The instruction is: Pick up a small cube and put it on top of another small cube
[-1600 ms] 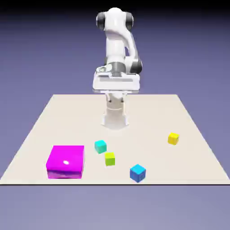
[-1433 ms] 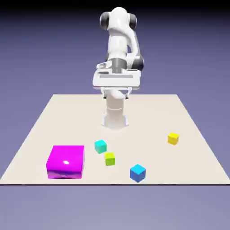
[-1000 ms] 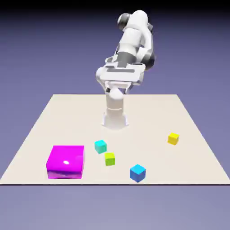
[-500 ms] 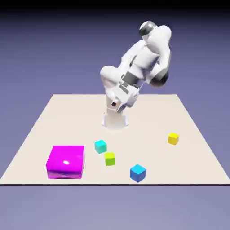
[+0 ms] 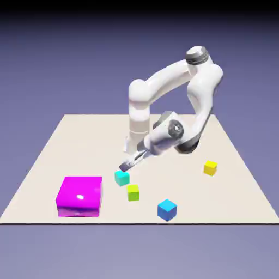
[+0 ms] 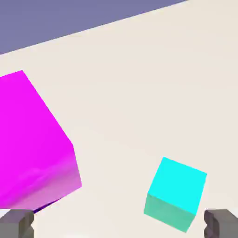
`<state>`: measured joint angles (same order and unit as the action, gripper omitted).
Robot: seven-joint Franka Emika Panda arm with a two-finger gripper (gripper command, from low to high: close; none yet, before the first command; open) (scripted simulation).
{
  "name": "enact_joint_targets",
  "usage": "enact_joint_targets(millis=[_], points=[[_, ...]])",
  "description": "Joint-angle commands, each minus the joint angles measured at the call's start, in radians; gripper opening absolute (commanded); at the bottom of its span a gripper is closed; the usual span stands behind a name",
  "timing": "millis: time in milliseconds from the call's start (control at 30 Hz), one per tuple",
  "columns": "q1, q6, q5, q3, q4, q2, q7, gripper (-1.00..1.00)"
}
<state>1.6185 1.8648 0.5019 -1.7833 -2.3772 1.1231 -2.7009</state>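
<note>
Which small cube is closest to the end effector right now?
The cyan cube: it sits just below the end effector's tips in the exterior view, and is the only small cube in the hand view.

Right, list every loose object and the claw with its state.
White robot's two-finger claw: open, empty
Small cyan cube: on table, ungrasped
Small lime-green cube: on table
Blue cube: on table
Small yellow cube: on table
Large magenta block: on table
</note>
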Motion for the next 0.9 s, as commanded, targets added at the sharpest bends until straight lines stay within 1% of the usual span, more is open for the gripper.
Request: enact_joint_targets(millis=[0,133,167,300,333,367,467,533,867], points=[[0.033,-0.024,0.01,-0.036,0.009,0.011,-0.04,0.0],[0.163,-0.117,0.05,-0.179,0.043,0.055,-0.196,0.0],[0.163,-0.117,0.05,-0.179,0.043,0.055,-0.196,0.0],[0.211,0.029,0.127,-0.305,-0.033,0.073,-0.193,0.0],[0.211,0.029,0.127,-0.305,-0.033,0.073,-0.193,-1.0],[0.211,0.029,0.127,-0.305,-0.033,0.073,-0.193,-1.0],[0.17,-0.097,0.061,-0.196,0.033,0.058,-0.196,-1.0],[0.124,-0.143,0.024,-0.15,0.077,0.047,-0.194,-1.0],[0.052,-0.38,-0.02,0.0,0.439,0.112,-0.188,-1.0]])
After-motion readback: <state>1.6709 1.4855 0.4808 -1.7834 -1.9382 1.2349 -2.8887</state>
